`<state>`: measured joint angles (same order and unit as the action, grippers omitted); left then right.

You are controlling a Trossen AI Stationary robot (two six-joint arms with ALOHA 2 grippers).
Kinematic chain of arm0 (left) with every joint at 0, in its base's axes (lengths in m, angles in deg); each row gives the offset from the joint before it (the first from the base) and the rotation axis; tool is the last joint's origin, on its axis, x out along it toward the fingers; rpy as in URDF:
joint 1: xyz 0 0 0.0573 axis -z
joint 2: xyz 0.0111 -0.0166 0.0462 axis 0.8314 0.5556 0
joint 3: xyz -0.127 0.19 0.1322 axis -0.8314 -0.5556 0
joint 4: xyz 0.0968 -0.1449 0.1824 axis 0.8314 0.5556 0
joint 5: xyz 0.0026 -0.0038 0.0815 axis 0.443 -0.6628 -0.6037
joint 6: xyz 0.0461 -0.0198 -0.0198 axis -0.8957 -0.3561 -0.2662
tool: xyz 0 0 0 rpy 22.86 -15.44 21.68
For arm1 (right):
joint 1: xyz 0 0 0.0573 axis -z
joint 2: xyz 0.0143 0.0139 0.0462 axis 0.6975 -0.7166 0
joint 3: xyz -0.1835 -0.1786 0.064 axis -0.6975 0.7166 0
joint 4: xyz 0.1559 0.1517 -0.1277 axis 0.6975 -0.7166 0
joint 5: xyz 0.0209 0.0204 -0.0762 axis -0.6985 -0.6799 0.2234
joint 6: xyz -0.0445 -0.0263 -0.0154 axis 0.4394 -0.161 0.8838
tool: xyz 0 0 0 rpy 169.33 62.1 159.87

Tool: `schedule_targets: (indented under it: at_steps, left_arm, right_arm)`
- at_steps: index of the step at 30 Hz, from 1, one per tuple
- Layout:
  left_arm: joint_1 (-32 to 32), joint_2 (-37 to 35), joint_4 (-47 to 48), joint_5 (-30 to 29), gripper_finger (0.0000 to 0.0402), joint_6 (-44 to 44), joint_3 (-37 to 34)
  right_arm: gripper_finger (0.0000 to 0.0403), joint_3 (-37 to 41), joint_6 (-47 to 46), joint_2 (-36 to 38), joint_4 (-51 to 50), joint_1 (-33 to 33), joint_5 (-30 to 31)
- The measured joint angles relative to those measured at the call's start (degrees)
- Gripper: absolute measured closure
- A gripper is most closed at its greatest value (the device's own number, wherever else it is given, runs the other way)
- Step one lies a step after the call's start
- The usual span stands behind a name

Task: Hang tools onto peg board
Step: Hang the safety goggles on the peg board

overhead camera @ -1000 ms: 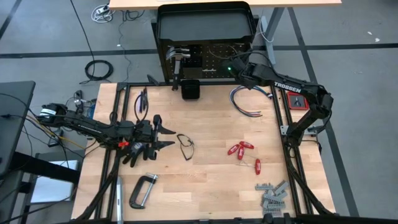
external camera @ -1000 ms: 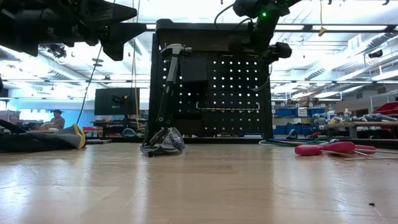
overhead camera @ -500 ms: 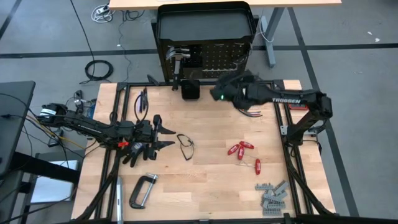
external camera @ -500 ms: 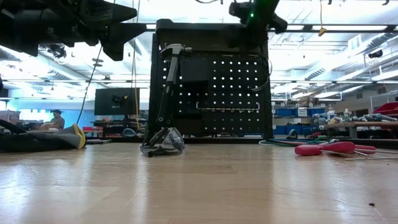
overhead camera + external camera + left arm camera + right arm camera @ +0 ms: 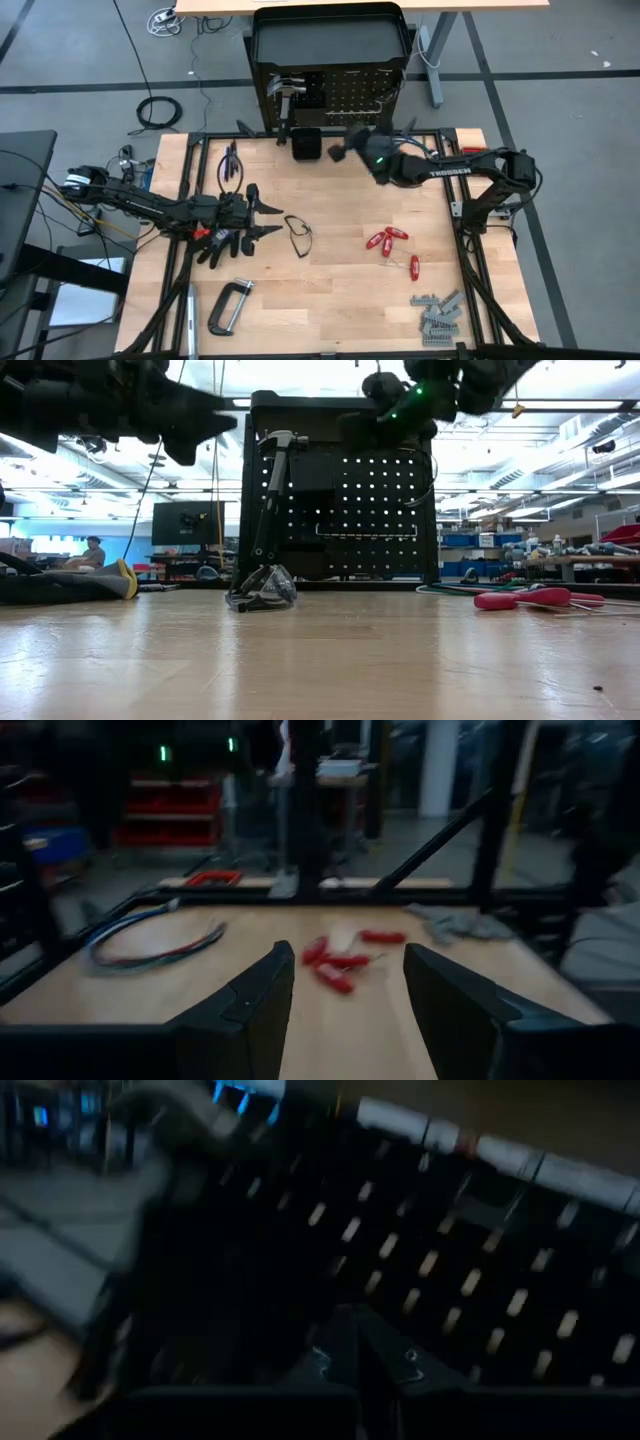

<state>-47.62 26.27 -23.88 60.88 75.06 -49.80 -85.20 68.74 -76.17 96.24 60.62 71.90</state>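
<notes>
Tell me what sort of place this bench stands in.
Probably a large open workshop or robotics lab: the low view shows a high ceiling with strip lights, a monitor on a desk, and shelves of blue bins behind the peg board.

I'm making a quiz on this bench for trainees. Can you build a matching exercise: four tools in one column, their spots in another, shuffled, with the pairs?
Things:
1. hammer
2. glasses
3. C-clamp
4. red-handled drivers

Places:
A. table's near left corner
B. hanging on the peg board
C. table's right half
D. mid-table, beside the left gripper

Pairs: 1-B, 2-D, 3-A, 4-C
</notes>
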Motion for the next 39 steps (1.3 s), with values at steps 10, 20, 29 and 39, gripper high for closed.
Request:
schedule_targets:
  at_steps: [10, 20, 29, 39]
  left_arm:
    - [-0.1, 4.3, -5.6, -11.3, 0.0204, -7.7, 0.0]
    - [-5.8, 9.6, -13.7, -13.0, 0.0204, -9.9, 0.2]
    - [-9.0, 14.4, -16.1, -11.1, 0.0204, -12.4, 3.7]
    - [-9.1, 17.4, -16.4, -11.1, 0.0204, -12.8, 4.7]
  right_arm:
    - [0.0394, 0.4, 22.6, -0.1, 5.4, 7.5, -4.7]
    - [0.0397, 0.4, 51.6, -5.9, 19.5, 4.7, 7.0]
    - [0.0397, -4.7, 60.8, -14.8, 35.8, 10.7, 5.7]
    - [0.0397, -10.2, 58.2, -15.6, 35.2, 14.2, 6.8]
